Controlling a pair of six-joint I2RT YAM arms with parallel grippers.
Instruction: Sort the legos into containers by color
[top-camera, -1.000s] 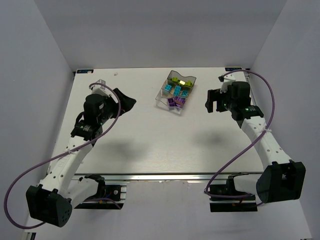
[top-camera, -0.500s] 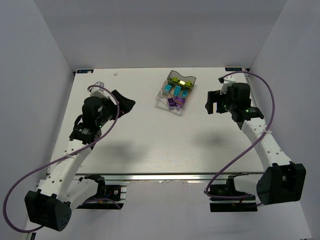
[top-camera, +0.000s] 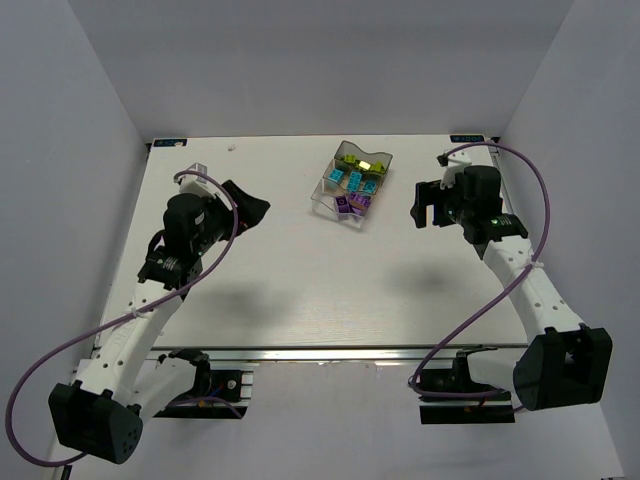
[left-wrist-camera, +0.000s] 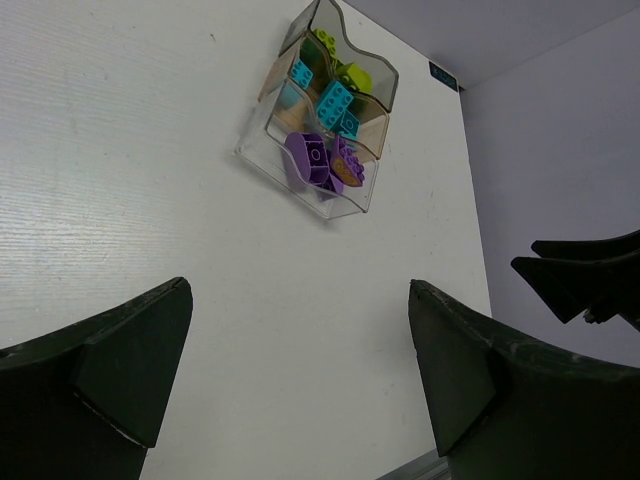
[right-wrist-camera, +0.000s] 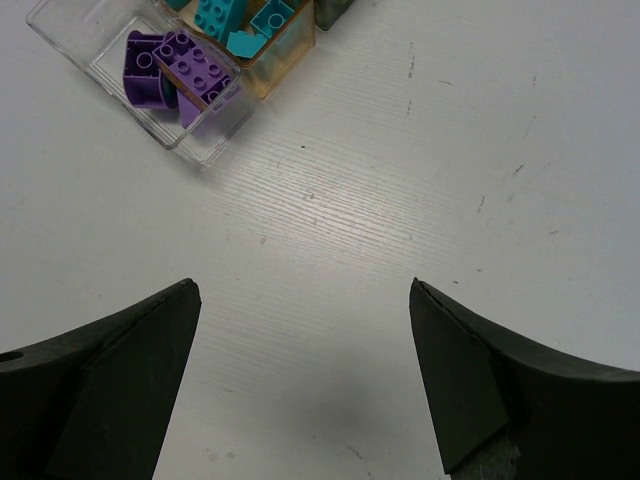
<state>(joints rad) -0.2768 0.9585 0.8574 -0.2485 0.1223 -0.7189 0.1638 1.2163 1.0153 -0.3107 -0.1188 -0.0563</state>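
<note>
The right gripper (top-camera: 426, 210) is just right of the tray (top-camera: 318, 197). The left gripper (top-camera: 255, 208) is farther off, to the tray's left. Both are released and empty.

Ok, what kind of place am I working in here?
Probably a lab robot cell: a white table enclosed by white walls, a left arm and right arm bolted at its near edge, a clear tray of legos.

Two white arms (top-camera: 140, 315) with black joints (top-camera: 565, 365), black fingers (left-wrist-camera: 110, 370) and looping purple cables (top-camera: 470, 319).
</note>
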